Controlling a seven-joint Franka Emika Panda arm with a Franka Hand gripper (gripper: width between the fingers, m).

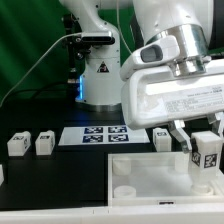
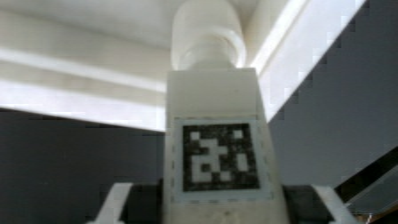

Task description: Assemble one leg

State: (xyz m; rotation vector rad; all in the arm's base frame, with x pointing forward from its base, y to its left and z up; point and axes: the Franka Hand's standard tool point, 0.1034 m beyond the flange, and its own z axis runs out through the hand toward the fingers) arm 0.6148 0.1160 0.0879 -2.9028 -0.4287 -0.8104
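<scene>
My gripper is shut on a leg, a small white block with a black-and-white marker tag, and holds it above the right side of the large white tray-like piece. In the wrist view the held leg stands upright between my two fingers, its tag facing the camera and its rounded end pointing away. Three more legs lie on the black table: two at the exterior view's left and one just behind the tray.
The marker board lies flat at the middle of the table. The robot's white base stands behind it with a cable running left. A green curtain hangs at the back.
</scene>
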